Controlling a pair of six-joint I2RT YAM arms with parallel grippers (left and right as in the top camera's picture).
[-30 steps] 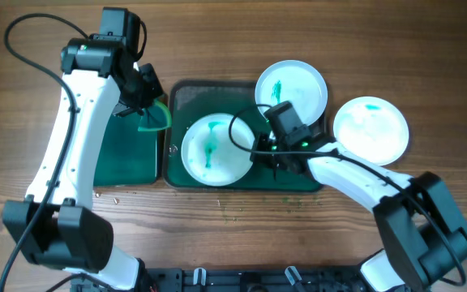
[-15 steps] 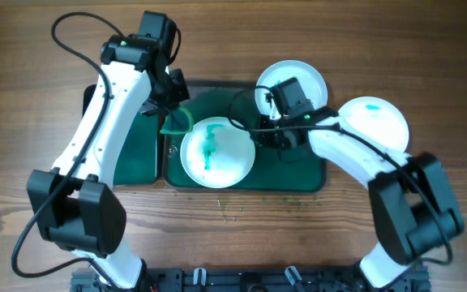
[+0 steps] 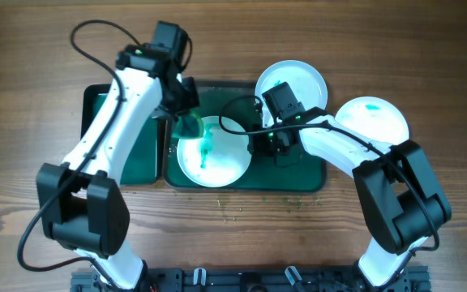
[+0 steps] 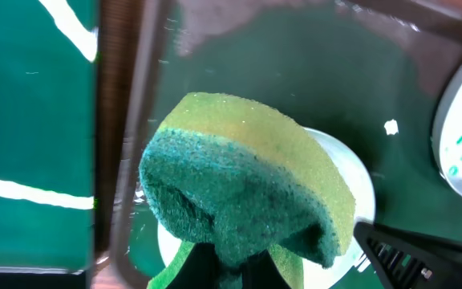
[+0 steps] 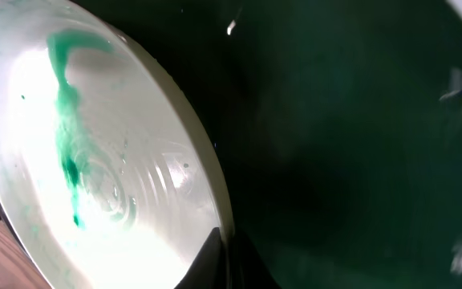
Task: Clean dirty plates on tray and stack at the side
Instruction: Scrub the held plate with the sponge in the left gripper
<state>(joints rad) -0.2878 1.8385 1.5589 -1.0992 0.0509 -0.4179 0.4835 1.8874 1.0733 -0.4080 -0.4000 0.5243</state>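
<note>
A white plate (image 3: 214, 154) with a green smear lies on the dark green tray (image 3: 306, 174). My right gripper (image 3: 259, 146) is shut on its right rim; the plate fills the left half of the right wrist view (image 5: 95, 177). My left gripper (image 3: 186, 122) is shut on a green sponge (image 4: 247, 193) and holds it over the plate's upper left edge. A second white plate (image 3: 292, 88) leans on the tray's far right corner. A third plate (image 3: 371, 128) with a teal smear lies on the table to the right.
A smaller dark green bin (image 3: 128, 146) stands left of the tray. Small crumbs (image 3: 233, 212) lie on the wooden table in front of the tray.
My left arm has swung right from over the bin, carrying the sponge to the plate's upper left edge. The right gripper has stayed at the plate's right rim.
</note>
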